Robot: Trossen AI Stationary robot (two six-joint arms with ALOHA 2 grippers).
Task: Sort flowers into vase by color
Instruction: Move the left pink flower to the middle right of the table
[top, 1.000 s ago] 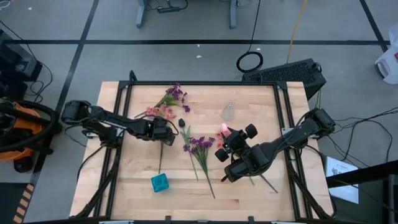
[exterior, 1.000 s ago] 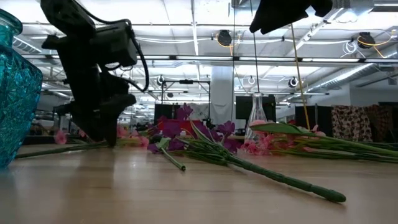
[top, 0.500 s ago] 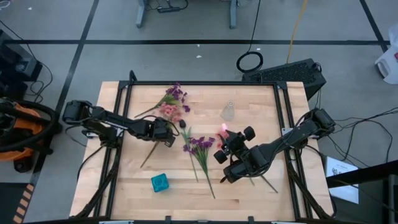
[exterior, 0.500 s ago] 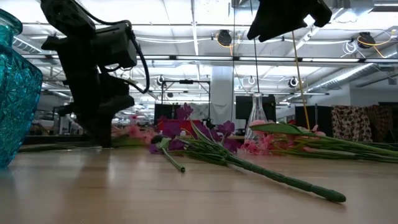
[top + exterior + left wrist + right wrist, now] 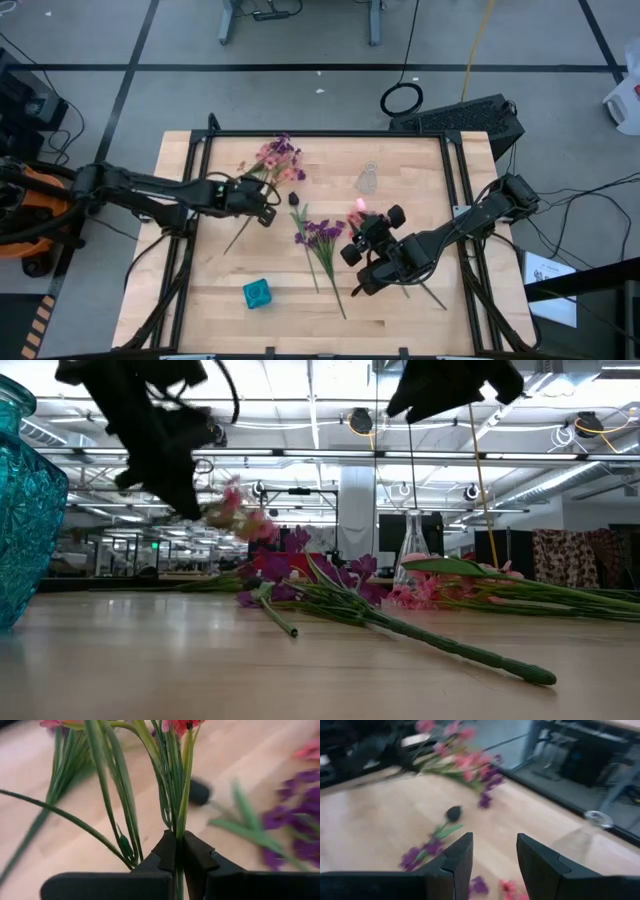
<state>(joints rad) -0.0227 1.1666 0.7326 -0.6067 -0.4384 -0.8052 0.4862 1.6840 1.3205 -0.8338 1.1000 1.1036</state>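
Now the table [image 5: 200, 290] carries less than it did a second ago: the pink spray [image 5: 268, 160] that lay flat on the wood, on the left arm's side of the clear glass vase [image 5: 367, 179], hangs off the board, stem slanting down from the grip. The left gripper [image 5: 262, 195], open around that stem a second ago, has pinched shut on it and lifted, so in the low view the blossoms dangle in the air beside the dark fingers. That reads as the pick made; the carry to a vase comes next, and the thin stem may swing or slip on the way.

The right gripper [image 5: 352, 250] hovers nearer the robot than the clear vase, fingers parted at a middling gap with nothing between them in its wrist view. The purple spray [image 5: 322, 232] lies on the wood between the two grippers. The teal vase [image 5: 257, 293] stands well apart from the clear one, near the table's front edge.
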